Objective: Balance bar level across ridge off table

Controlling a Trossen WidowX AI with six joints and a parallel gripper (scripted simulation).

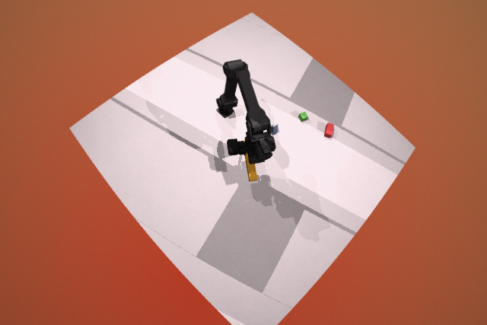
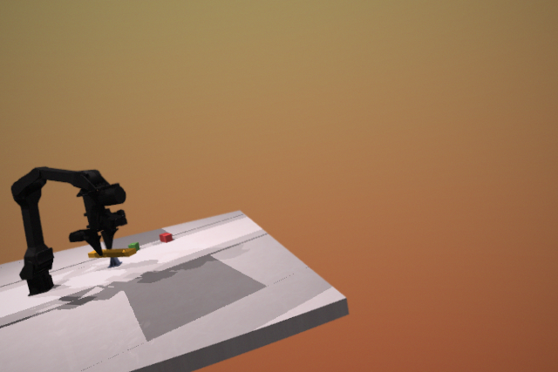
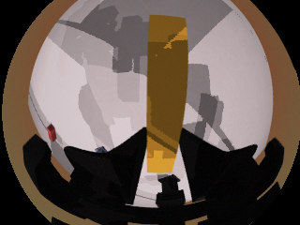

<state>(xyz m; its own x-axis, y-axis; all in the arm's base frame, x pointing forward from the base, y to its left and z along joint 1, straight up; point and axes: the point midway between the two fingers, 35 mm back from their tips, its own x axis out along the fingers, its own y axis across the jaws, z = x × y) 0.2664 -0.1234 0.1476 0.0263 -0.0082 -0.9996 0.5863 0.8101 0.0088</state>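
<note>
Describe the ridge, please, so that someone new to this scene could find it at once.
Start at the black arm's gripper, shut on the orange bar. Directly below the bar stands the ridge, a small dark blue wedge on the white table. The green block and red block sit farther off.

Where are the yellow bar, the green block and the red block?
yellow bar (image 1: pixel 251 172), top view, free end past the gripper
green block (image 1: pixel 303 116), top view, top face
red block (image 2: pixel 166 237), exterior view, front face

A green cube (image 1: pixel 303 116) sits near a red block (image 1: pixel 329 129); both on the table (image 1: pixel 137 164).
</note>
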